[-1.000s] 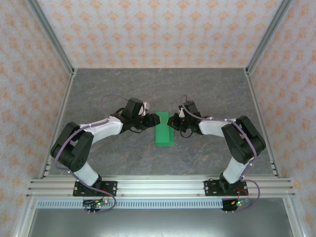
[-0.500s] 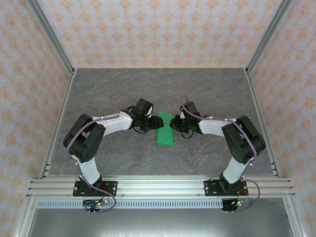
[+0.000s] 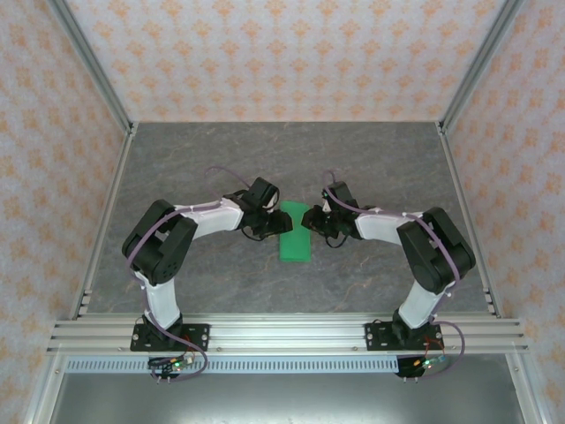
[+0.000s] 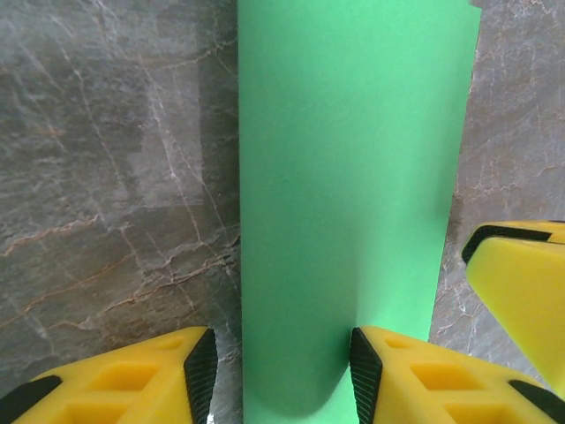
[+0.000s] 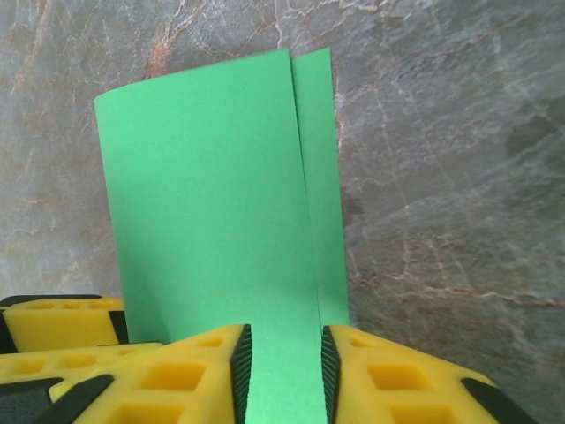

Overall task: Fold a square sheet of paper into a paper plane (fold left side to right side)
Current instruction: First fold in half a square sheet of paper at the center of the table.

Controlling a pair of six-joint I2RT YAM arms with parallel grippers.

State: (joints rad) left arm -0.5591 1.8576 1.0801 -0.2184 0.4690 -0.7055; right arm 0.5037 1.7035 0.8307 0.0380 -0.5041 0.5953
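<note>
The square sheet of paper is bright green and lies on the grey table, folded in half into a tall rectangle. In the right wrist view the paper has its upper layer slightly short of the lower edge, and it bulges at the fold. My left gripper is at the paper's left edge and is open. Its right finger rests over the sheet. My right gripper meets it from the right, with a narrow gap between the jaws and green paper showing in it.
The grey marbled table stretches bare behind and beside the arms. Patterned walls and aluminium posts close it in. A slotted rail with both arm bases runs along the near edge. The right gripper's yellow finger shows in the left wrist view.
My left gripper has come down at the paper's left edge, its elbow swinging inward. The right gripper's jaws have parted from a shut pinch on the paper.
</note>
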